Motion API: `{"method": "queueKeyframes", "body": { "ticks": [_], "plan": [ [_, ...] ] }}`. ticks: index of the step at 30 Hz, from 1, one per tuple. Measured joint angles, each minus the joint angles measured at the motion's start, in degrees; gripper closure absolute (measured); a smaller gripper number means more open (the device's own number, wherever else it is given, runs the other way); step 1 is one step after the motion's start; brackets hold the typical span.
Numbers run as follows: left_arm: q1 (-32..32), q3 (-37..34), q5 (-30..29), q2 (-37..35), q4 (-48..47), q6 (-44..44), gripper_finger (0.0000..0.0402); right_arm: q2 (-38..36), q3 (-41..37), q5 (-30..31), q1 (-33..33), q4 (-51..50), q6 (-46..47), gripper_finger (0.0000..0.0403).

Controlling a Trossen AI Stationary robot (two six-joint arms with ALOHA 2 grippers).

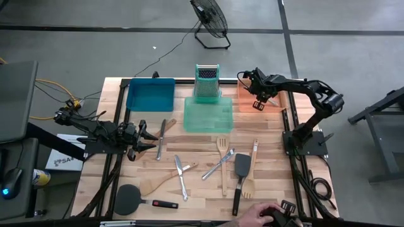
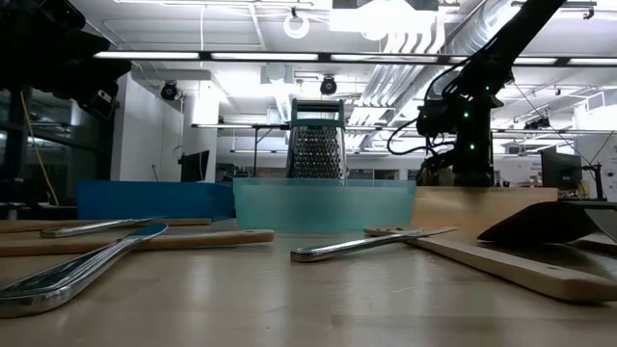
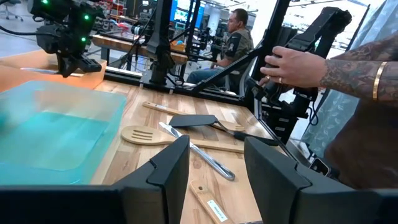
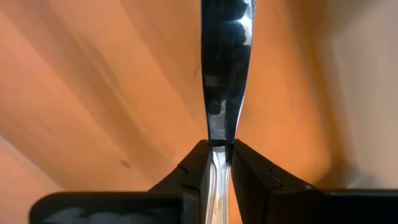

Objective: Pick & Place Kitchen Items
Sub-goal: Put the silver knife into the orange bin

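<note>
High view: right gripper (image 1: 257,101) over orange tray (image 1: 243,104) at the table's far right edge; left gripper (image 1: 148,139) waits near the left edge. Right wrist view: fingers (image 4: 189,174) clamp a silver knife (image 4: 224,68). Left wrist view: fingers (image 3: 171,165) apart, empty.

Upright grater (image 1: 206,82) blocks passage between blue tray (image 1: 151,94) and orange tray (image 1: 247,101).

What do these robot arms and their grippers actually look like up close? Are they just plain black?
Mostly, yes. Both arms are dark, slim and jointed, with black cables looping along them. The left gripper ends in two chunky, angular black fingers. The right gripper has the same wedge-shaped black fingers. Small green lights glow on the right arm, and the left arm has yellow cables trailing near its base.
</note>
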Motion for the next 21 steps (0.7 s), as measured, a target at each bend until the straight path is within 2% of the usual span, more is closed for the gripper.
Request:
{"method": "queueKeyframes", "body": {
  "ticks": [7,15,18,21],
  "plan": [
    [0.0,0.0,0.0,0.0,0.0,0.0,0.0250,0.0,0.0,-0.1,0.0,0.1,0.0,0.0343],
    [0.0,0.0,0.0,0.0,0.0,0.0,0.0250,-0.5,-0.1,0.1,0.0,0.5,-0.1,0.0285],
    [0.0,0.0,0.0,0.0,0.0,0.0,0.0250,-2.7,-0.2,0.3,0.0,0.6,2.5,0.0267],
    [0.0,0.0,0.0,0.0,0.0,0.0,0.0250,-5.7,-0.2,0.5,0.5,0.3,9.1,0.0255]
  ]
}}
